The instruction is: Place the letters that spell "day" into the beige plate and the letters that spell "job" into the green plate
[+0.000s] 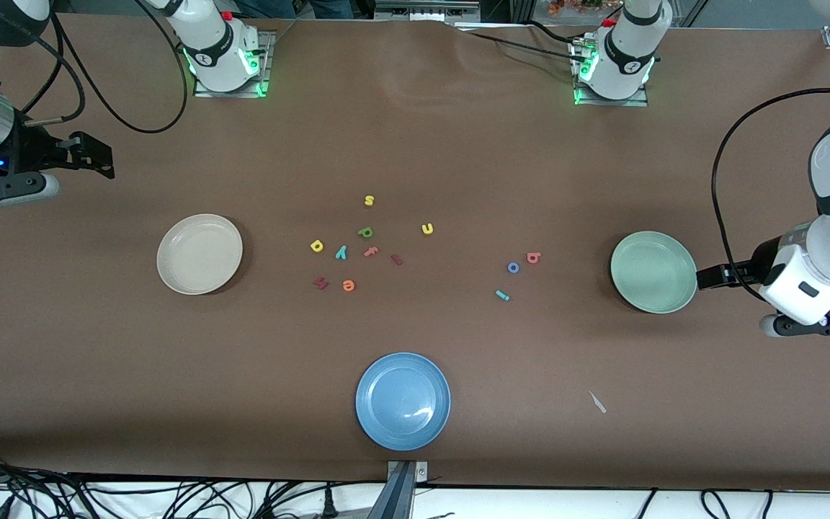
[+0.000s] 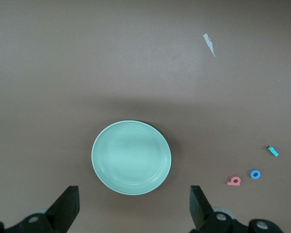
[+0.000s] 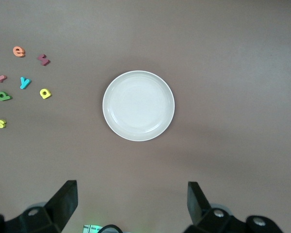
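- I see the left gripper [image 2: 133, 208] up in the air at the left arm's end of the table, just beside the green plate [image 1: 653, 272]; its jaws stand wide apart with nothing between them.
- The right gripper [image 3: 131, 208] hangs over the right arm's end of the table, jaws likewise spread wide and empty. Both arms wait.
- The beige plate [image 1: 199, 254] sits toward the right arm's end, bare inside; the green one is bare too.
- For "day": the yellow "a" [image 1: 317, 246], the teal "y" [image 1: 341, 251] and the dark green "d" [image 1: 366, 232] lie close together near the table's middle.
- For "job": the blue "o" [image 1: 513, 267] and salmon-red "b" [image 1: 534, 257] lie just beside each other, with the teal "j" [image 1: 502, 295] near them and closer to the front edge, all between the middle cluster and the green plate.
- A blue plate [image 1: 403, 401] rests near the middle of the front edge.
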Robot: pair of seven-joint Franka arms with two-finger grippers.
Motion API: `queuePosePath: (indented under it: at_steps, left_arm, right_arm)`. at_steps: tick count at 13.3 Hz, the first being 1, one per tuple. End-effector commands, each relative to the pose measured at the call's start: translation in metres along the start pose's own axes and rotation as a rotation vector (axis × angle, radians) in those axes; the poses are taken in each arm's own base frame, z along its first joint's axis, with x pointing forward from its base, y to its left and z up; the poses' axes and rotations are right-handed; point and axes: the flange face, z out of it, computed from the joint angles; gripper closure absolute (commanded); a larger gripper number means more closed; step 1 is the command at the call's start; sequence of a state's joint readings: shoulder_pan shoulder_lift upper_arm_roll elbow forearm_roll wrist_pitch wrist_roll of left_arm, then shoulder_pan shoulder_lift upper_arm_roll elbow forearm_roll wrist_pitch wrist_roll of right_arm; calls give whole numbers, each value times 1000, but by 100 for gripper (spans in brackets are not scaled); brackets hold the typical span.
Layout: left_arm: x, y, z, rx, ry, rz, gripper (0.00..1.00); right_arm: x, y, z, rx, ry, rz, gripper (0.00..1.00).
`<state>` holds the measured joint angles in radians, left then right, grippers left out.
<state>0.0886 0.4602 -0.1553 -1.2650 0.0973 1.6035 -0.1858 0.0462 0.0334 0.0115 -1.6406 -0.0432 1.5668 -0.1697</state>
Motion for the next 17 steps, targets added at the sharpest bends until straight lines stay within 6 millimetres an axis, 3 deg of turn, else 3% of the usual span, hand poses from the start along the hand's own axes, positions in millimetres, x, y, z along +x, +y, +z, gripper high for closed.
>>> queuePosePath:
  at_steps: [1, 17]
  left_arm:
    - [-7, -2, -4, 17, 9, -1, 0]
    - [-7, -3, -4, 17, 8, -3, 0]
  right_arm:
    - [2, -3, -5, 19, -2, 1, 0]
    - [3, -5, 0, 34, -10, -15, 0]
